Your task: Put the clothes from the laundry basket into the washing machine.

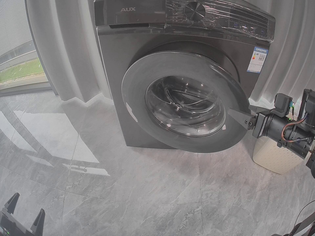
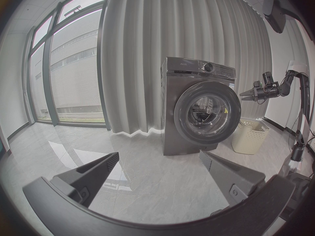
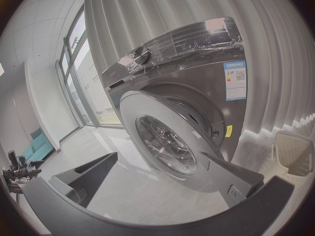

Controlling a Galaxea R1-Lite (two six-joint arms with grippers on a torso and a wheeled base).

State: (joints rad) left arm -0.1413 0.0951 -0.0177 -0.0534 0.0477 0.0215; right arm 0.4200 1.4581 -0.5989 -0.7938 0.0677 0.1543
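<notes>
Grey tiled floor | right gripper apart, seemingly touching washing machine door edge

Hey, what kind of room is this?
Likely a laundry corner of a home-style or demo room: a front-loading washer stands with a basket beside it, and a long curtain hangs behind, next to tall windows.
</notes>
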